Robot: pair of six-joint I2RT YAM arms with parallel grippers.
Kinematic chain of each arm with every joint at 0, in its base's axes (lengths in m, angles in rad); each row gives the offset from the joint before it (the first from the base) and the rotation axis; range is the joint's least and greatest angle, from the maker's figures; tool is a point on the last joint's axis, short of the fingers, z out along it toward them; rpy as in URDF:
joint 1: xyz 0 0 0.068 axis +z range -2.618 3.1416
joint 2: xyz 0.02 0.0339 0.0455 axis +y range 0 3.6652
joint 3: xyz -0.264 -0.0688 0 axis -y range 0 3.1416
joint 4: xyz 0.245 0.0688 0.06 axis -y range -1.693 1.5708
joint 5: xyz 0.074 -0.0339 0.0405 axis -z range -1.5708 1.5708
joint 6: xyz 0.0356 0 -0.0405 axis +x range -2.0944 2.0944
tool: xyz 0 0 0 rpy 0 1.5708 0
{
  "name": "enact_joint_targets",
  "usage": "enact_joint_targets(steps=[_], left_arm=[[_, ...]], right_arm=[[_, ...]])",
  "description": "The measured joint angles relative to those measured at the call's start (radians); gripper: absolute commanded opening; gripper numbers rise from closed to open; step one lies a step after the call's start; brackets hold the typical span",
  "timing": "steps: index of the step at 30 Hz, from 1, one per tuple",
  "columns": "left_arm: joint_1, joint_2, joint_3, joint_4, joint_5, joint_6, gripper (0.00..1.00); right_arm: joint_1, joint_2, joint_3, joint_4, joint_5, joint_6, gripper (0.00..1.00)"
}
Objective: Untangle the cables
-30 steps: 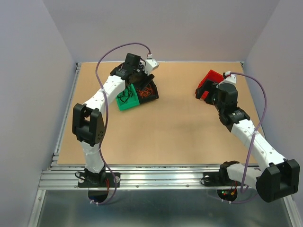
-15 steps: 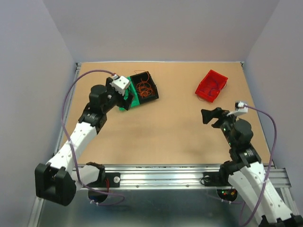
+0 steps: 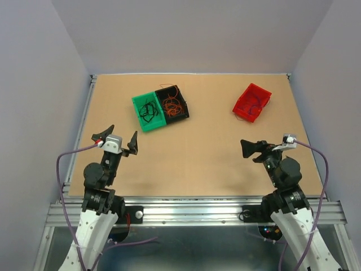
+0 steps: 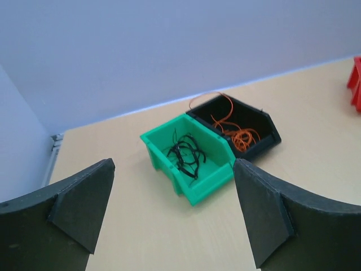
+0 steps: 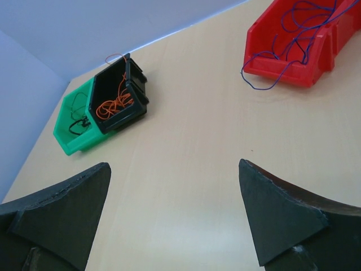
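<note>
Left hand (image 3: pixel 123 131) gaping, green bin (image 3: pixel 152 125) beyond

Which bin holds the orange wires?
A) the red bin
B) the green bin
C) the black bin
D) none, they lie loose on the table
C: the orange wires lie coiled inside the black bin, which stands against the green bin that holds the black wires.
</note>
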Motion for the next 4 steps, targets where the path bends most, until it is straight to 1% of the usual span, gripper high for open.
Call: enact_joint_targets(steps=[2, 4], left_arm=[[0.0, -0.072, -0.026, 0.023, -0.029, -0.014, 0.98], [0.0, -0.077, -0.03, 0.039, -0.039, -0.023, 0.98]], right_arm=[[0.0, 0.017, 0.0, 0.001, 0.0, 0.003, 1.0], [0.0, 0.032, 0.0, 0.0, 0.0, 0.005, 1.0]])
